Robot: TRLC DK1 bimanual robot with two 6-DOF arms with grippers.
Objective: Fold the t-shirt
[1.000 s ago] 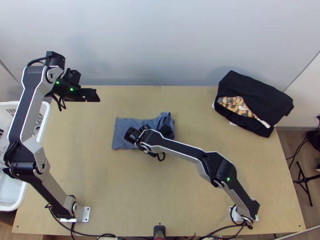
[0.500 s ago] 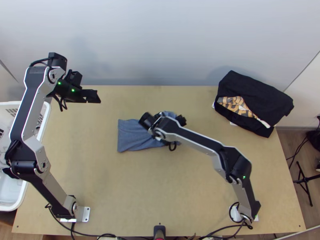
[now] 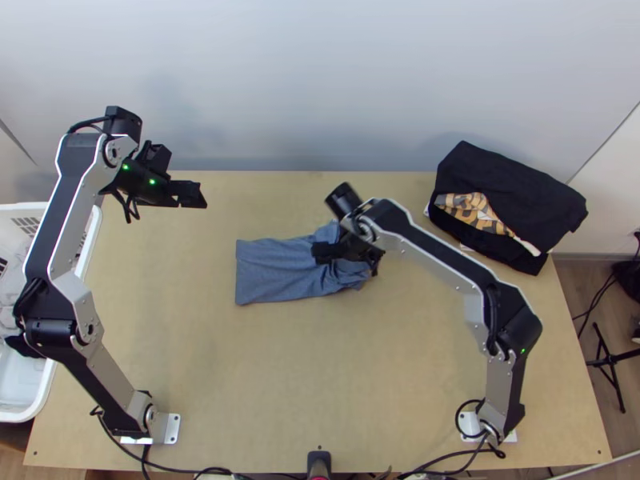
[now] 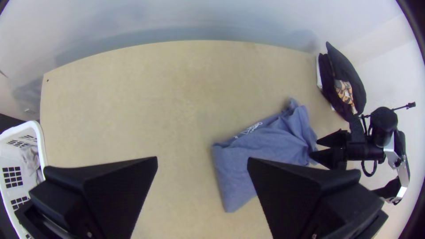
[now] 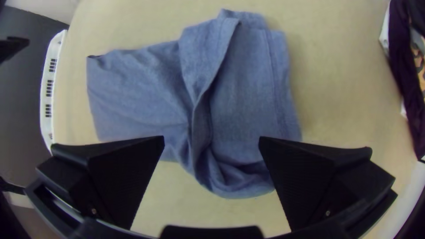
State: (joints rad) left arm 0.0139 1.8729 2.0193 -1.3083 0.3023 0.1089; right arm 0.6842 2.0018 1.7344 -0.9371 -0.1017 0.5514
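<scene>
A light wooden table (image 3: 280, 384) stands against a pale wall (image 3: 320, 80), with a white basket (image 3: 22, 416) at its left edge. At its far right corner lies a heap of black clothes (image 3: 520, 188), a patterned orange cloth (image 3: 476, 210) showing in its fold. Beyond the right edge, a black tripod (image 3: 606, 358) stands on the wooden floor (image 3: 570, 292). The blue-grey t-shirt (image 3: 276, 268) lies around the middle of the table, flat at its left end and folded over and bunched at its right. The left end effector (image 3: 190, 194) is open, near the far left corner. The right end effector (image 3: 326, 254) is open above the bunched part; whether it touches the fabric, I cannot tell.

Compared with half a second ago, the right arm's wrist and elbow have moved right, uncovering more of the shirt's middle. The left arm has drifted slightly right. The shirt's left edge has stayed put.
</scene>
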